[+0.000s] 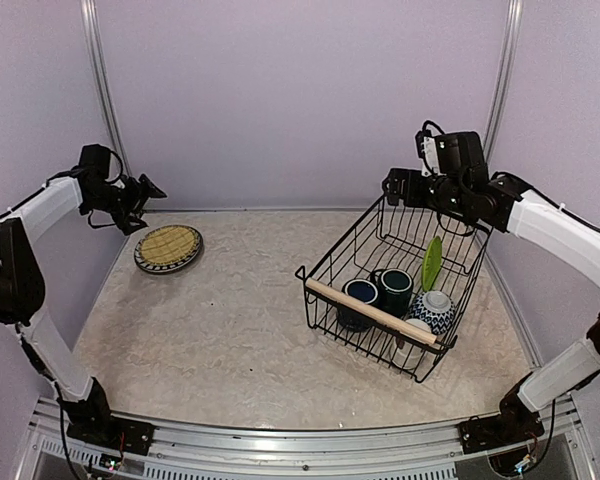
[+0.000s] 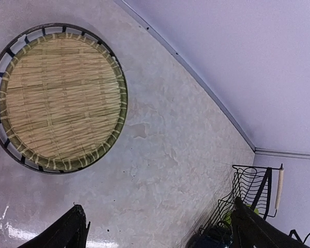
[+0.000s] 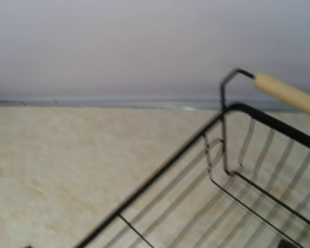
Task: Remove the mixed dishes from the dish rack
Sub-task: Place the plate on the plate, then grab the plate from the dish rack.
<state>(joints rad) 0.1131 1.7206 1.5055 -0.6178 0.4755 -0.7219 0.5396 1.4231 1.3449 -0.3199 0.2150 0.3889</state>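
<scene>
While the dish rack (image 1: 340, 250) sits at four o'clock on the table (image 1: 240, 330), it holds two dark blue mugs (image 1: 361, 293), a lime green plate (image 1: 432, 262) on edge and a blue-white bowl (image 1: 433, 310). The tan lattice plate (image 1: 168, 248) lies flat at nine o'clock. Near it hangs the left gripper (image 2: 158, 204), jaws spread and empty. The right gripper (image 1: 393, 188), at the rack's twelve o'clock end, is spread too, grasping nothing.

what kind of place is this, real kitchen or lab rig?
Likely a lab robot cell, not a kitchen: plain lavender walls box in a marble-look tabletop, an aluminum rail lines its near edge, and a dish rack sits as a prop.
</scene>
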